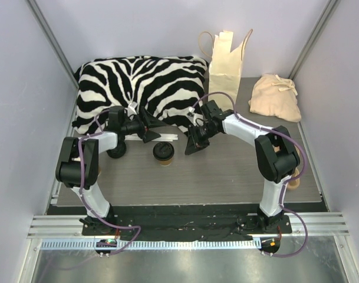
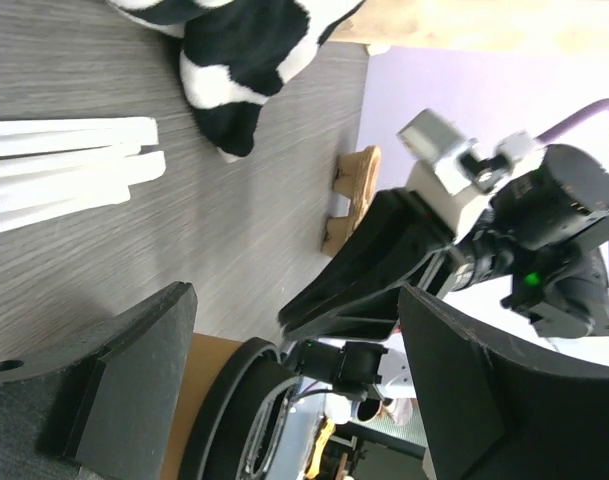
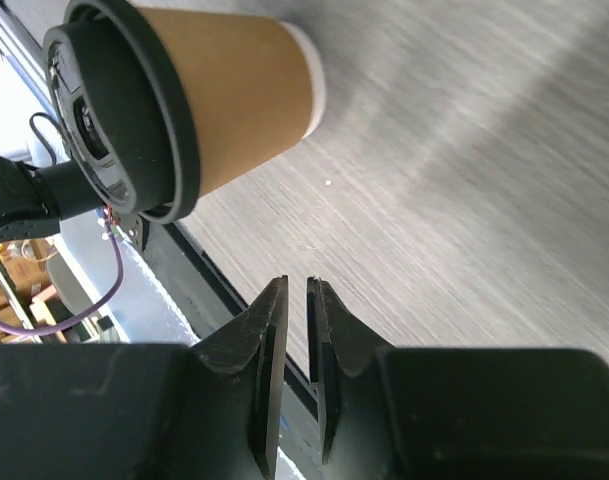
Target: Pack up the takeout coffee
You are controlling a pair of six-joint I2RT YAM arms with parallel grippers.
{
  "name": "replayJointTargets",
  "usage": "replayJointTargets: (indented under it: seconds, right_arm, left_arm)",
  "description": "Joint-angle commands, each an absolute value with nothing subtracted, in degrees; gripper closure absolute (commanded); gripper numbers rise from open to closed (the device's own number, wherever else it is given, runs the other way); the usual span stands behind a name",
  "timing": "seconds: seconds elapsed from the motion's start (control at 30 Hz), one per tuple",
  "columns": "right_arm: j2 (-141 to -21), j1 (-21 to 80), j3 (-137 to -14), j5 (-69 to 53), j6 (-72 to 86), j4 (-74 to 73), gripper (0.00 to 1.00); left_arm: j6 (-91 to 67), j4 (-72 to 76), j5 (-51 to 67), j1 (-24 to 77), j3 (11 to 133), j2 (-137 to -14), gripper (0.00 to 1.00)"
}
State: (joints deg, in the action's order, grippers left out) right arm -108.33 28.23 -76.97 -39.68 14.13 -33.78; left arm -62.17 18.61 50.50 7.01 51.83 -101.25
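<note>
The takeout coffee [image 1: 163,152] is a brown kraft-paper cup with a black lid on it, standing upright mid-table. In the right wrist view the cup [image 3: 234,95] lies up left of the fingers, with a pale band at its base. My left gripper [image 1: 150,127] is open just up-left of the cup. In the left wrist view its gripper [image 2: 294,300] stands wide, with the cup's lid [image 2: 229,420] low between the fingers, close to one finger [image 2: 114,380]. My right gripper [image 1: 194,144] is shut and empty, right of the cup; its gripper [image 3: 296,285] shows only a thin slit.
A zebra-print cushion [image 1: 138,88] fills the back left. A cream paper bag [image 1: 225,65] stands at the back, a beige cloth bag [image 1: 276,97] at back right. White flat strips [image 1: 167,137] lie by the cushion. A tan wooden holder sits partly hidden behind the right arm.
</note>
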Motion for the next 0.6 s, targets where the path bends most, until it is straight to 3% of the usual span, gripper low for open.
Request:
replayJointTargets:
  seconds: [0.0,0.3,0.57]
  right_arm:
    - [-105.9,30.5,-76.6,-41.9,15.7,-30.5,0.78]
    - [-109.4,34.6,-78.6,-41.9,18.6,-24.8,0.77]
    - [-110.5,37.2,-78.0,-41.9,22.6,-19.6,0.77]
  left_arm:
    - [-61.9,18.8,52.3,3.4,52.7,-97.7,0.14]
    - [-50.8,-5.0,51.2,0.3,44.3,-79.6,0.09]
    - [-54.8,-5.3,50.0,0.3,37.6,-76.5,0.07]
